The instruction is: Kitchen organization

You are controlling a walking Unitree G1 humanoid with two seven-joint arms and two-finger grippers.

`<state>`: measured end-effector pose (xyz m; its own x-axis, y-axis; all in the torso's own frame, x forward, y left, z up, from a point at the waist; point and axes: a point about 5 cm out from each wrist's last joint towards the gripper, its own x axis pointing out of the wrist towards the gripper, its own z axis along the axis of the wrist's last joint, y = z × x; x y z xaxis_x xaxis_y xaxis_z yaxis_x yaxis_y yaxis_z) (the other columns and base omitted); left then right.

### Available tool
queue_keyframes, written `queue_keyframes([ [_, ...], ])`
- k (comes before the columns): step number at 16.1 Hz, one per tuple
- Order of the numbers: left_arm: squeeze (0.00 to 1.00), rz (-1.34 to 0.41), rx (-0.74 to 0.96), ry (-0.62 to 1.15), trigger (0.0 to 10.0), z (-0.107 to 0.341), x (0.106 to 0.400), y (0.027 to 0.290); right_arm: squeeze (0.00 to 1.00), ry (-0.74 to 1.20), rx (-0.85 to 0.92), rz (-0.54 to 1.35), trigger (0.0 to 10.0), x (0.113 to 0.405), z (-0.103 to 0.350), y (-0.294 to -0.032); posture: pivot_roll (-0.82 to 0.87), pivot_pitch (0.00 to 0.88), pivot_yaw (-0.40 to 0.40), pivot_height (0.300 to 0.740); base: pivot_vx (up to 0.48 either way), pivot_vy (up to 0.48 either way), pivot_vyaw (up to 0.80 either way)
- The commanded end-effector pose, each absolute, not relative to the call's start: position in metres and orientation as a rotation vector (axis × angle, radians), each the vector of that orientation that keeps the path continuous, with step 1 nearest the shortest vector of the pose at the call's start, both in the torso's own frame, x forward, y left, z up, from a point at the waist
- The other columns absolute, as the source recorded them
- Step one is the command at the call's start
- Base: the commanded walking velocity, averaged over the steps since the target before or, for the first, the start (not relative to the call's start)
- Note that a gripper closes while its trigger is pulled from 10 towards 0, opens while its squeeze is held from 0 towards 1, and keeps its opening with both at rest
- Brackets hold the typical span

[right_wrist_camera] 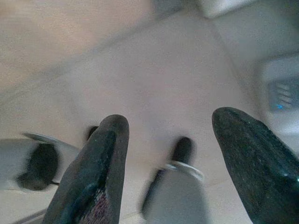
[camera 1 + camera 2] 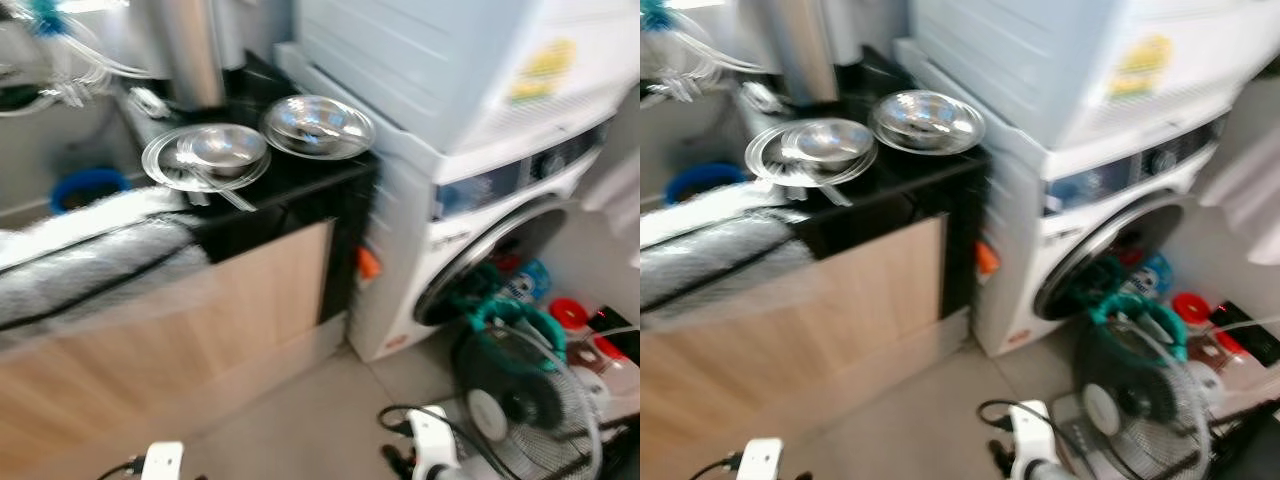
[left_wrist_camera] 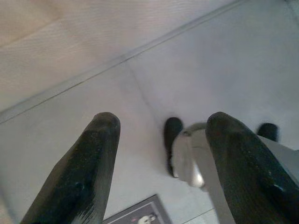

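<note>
Blurred counter (image 2: 300, 195), steel bowls (image 2: 317, 126), fan (image 2: 527, 400) cropped

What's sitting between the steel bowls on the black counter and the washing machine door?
In the left eye view, between the steel bowls and the washing machine door come the counter edge, the machine's white side panel, and a small orange object in the gap.

Motion blur smears both head views, softening the steel bowls (image 2: 318, 125) and the washing machine (image 2: 480, 210). Daylight blows out the upper left corner; glare glints off the bowls. In the wrist views, the black fingers (image 3: 79, 177) loom soft and close, with the pale floor (image 3: 196, 60) between them evenly lit and hazy.
</note>
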<state>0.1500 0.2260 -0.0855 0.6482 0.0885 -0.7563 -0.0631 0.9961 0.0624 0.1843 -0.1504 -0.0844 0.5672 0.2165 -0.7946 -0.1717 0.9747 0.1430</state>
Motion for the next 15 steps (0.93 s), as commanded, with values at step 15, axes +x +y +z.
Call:
queue_keyframes([
  [15, 0.0, 0.07, 0.035, 0.83, 10.0, -0.082, 0.1568, 0.2256, 0.0, 0.947, 0.036, 0.237, 10.0, 0.1811, -0.0856, -0.1539, 0.04, 0.048, -0.012, 0.74, 0.0, 0.239, 0.14],
])
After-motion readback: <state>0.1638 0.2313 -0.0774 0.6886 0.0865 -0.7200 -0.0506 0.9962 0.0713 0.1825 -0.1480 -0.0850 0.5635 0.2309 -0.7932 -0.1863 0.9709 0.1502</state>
